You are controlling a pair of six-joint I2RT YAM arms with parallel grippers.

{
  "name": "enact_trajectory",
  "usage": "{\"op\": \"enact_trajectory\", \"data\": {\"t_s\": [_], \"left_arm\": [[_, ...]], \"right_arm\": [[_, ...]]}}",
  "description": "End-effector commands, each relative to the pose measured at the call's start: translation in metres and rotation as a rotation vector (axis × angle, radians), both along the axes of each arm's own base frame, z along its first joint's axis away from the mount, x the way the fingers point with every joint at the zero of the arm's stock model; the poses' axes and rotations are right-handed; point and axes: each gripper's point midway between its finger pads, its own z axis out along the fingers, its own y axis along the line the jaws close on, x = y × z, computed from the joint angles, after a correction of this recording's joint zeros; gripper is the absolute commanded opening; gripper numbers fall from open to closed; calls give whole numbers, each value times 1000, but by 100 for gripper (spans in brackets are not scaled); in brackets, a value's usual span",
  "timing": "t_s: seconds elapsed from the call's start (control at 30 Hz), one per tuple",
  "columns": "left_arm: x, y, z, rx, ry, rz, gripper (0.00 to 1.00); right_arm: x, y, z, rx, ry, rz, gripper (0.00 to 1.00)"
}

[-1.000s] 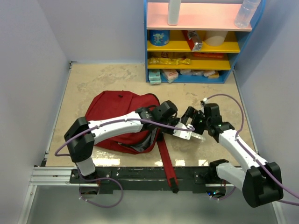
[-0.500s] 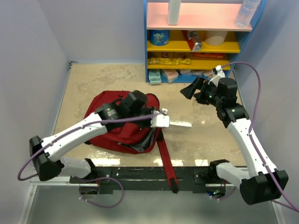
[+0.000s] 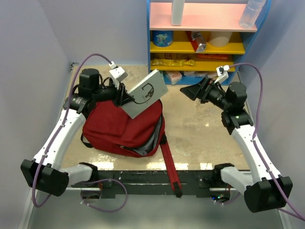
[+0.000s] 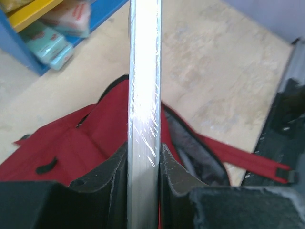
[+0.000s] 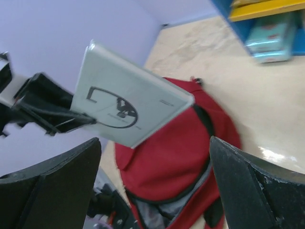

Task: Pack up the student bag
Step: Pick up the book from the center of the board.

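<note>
Now the left gripper clamps a flat grey book over the dark-red fabric backpack; next, it probably needs handing to the right gripper. Right gripper gapes empty.

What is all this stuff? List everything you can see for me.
student bag: one, dark red, lying open on the table
strap: one, red, running from the bag to the near edge
flat book: one, pale grey with a black drawing, tilted above the bag
table: one, beige
shelf unit: one, blue with pink and yellow shelves, far edge
white bottle: one, top shelf
clear bottle: one, top shelf
packets: several, teal and pale, bottom shelf
left gripper: one, black, clamped on the flat book
right gripper: one, black, open, empty, near the shelves
</note>
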Motion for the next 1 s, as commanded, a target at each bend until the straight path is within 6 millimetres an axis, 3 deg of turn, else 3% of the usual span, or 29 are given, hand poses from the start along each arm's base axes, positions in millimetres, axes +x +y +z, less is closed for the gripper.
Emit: {"op": "enact_trajectory", "data": {"t_s": [0.0, 0.13, 0.23, 0.5, 0.67, 0.77, 0.87, 0.97], "left_arm": [[-36, -40, 89, -333, -40, -269, 0], [-36, -51, 121, -470, -77, -334, 0], [-33, -54, 133, -544, -57, -335, 0], [-29, -59, 142, -609, 3, -348, 0], [-27, -63, 125, -614, 56, -346, 0], [-29, -73, 119, -614, 68, -360, 0], [-30, -81, 112, -606, 75, -362, 0], [-21, -80, 105, -550, 43, -329, 0]], "right_arm": [[-29, 33, 37, 141, -165, 237, 99], [-32, 56, 36, 144, -179, 310, 99], [-30, 68, 36, 170, -168, 337, 99], [-33, 78, 45, 263, -215, 372, 99], [-35, 86, 64, 370, -270, 410, 95], [-39, 93, 76, 442, -298, 438, 85], [-42, 96, 83, 477, -306, 453, 70], [-45, 96, 79, 464, -283, 450, 34]]}}
